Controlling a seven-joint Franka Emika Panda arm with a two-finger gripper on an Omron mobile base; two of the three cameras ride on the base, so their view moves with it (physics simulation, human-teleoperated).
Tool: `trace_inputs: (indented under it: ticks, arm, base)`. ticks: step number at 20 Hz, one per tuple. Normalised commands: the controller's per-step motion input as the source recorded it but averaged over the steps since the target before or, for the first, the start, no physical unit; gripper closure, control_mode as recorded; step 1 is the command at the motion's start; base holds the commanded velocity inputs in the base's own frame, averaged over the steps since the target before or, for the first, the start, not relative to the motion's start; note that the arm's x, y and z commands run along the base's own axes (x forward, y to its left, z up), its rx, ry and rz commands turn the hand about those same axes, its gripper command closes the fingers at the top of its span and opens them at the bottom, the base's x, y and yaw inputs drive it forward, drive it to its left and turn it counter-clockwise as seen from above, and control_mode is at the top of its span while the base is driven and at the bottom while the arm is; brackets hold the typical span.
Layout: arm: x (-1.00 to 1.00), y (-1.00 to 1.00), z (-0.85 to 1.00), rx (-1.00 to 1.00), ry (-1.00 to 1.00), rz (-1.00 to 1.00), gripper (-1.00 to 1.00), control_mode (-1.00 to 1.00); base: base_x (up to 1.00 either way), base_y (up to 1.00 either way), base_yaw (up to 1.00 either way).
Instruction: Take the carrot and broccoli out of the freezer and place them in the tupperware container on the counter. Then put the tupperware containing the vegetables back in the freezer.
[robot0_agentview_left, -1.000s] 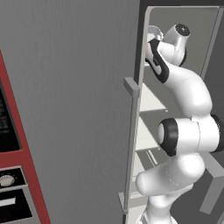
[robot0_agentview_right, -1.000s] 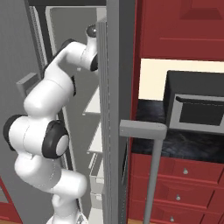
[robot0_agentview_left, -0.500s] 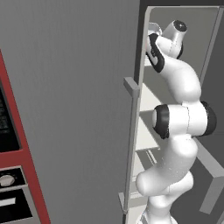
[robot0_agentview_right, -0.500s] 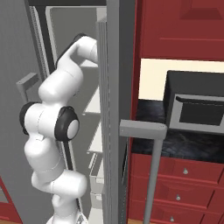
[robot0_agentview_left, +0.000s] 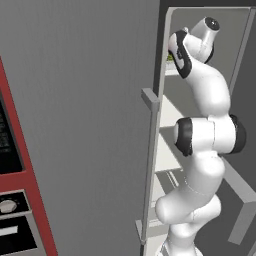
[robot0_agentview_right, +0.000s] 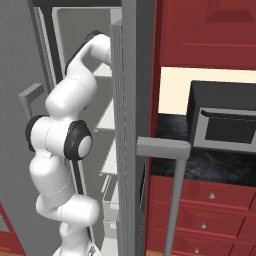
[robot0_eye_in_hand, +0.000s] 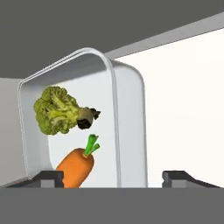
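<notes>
One arm (robot0_agentview_left: 205, 150) raised into freezer (robot0_agentview_left: 75, 100) | jaws spread around tupperware container (robot0_eye_in_hand: 127, 113)

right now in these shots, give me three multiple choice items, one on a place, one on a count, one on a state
1. Where is the broccoli?
A. on the black counter
B. in the pale container
C. in a red drawer

2. How many vegetables lie in the container?
A. one
B. two
C. four

3. How is the tool?
A. open, holding nothing
B. shut on the carrot
C. shut on the container rim

Answers: 1 B, it lies inside the rim; 2 B, broccoli and carrot; 3 A, its tips stand wide apart.
</notes>
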Motion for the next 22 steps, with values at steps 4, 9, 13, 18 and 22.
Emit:
trace_inputs:
  ticks: [4,9,13,18,22]
  arm:
    - [-0.75,0.13,0.00,0.00,-0.26,0.00,-1.00,-1.00]
    - [-1.00,0.02,-0.15,0.00,-0.28,0.00,-1.00,-1.00]
    - [-1.00,0.13,-0.40,-0.03,-0.28,-0.02,-1.00,-1.00]
    - [-1.00,0.11,-0.10,-0.08,-0.11,-0.02,-1.00,-1.00]
    - [-1.00,0.02,-0.27,-0.04,0.02,-0.02,-1.00,-1.00]
  base:
    - [0.00,0.00,0.00]
    - [0.00,0.00,0.00]
    - [0.00,0.00,0.00]
    - [0.00,0.00,0.00]
    - [0.00,0.00,0.00]
